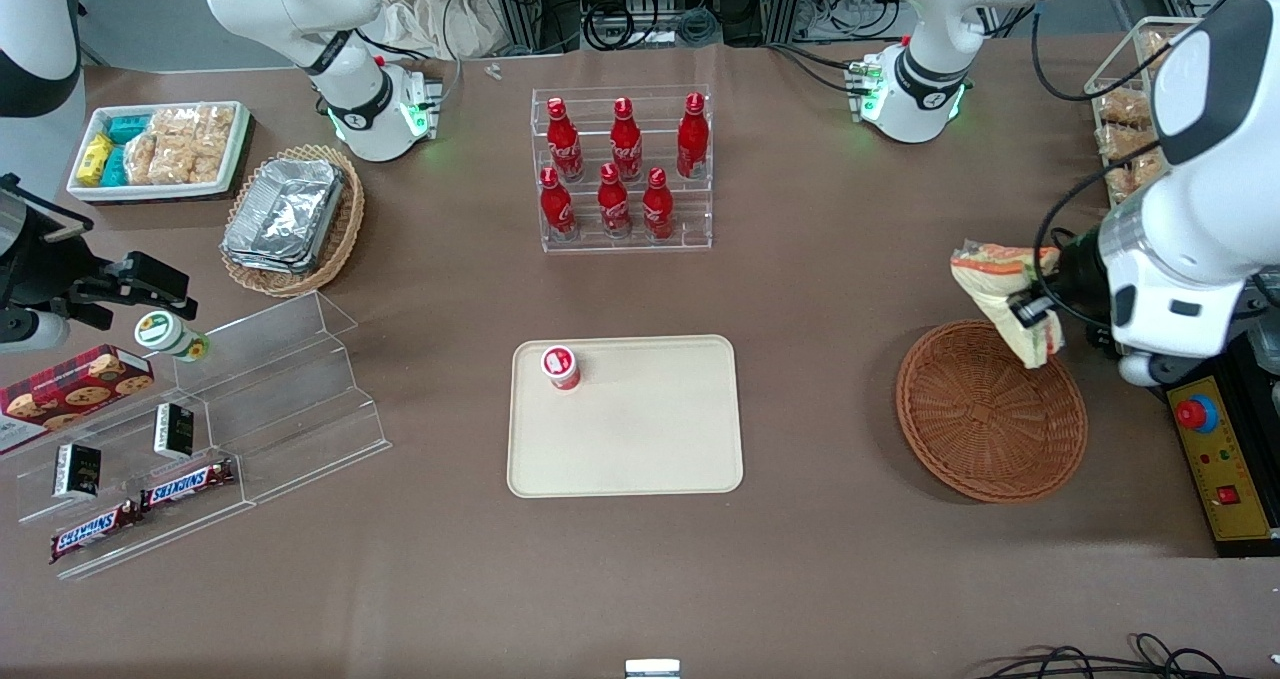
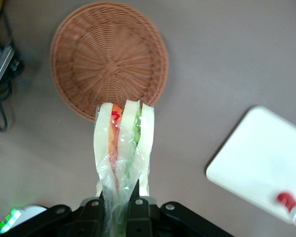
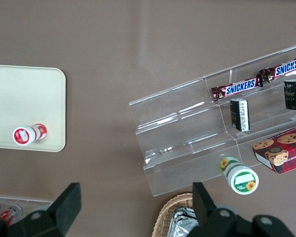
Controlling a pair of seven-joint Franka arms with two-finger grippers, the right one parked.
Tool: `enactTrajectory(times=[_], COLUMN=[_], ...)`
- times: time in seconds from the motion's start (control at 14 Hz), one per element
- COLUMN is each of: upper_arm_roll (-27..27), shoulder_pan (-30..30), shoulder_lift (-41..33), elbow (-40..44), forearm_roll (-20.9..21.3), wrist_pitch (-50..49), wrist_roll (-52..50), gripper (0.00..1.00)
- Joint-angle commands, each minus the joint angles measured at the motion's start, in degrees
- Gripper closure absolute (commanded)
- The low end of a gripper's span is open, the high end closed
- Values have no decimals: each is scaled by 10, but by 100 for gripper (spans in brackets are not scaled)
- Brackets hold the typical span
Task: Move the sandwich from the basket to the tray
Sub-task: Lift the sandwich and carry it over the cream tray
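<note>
Reddish basket [image 1: 990, 423] sits below the hand [image 2: 120, 200], seemingly clamped on the sandwich [image 2: 123, 143].

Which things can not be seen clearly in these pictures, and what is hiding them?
- Tip of the sandwich: wrist view, hidden between the fingers of the gripper shut on it.
- Part of the basket rim: front view, covered by the hanging sandwich and the arm.
- Tray: wrist view, cut off by the edge and blurred.
- Label on the small red cup: too small to read.
</note>
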Motion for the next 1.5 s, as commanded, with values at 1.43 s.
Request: enactTrajectory(times=[1.43], upper_arm_roll=[-82], shoulder_pan=[-203], shoulder_lift=[296], elbow=[4], forearm_roll=[85], wrist_pitch=[360], wrist_roll=[-52], gripper=[100])
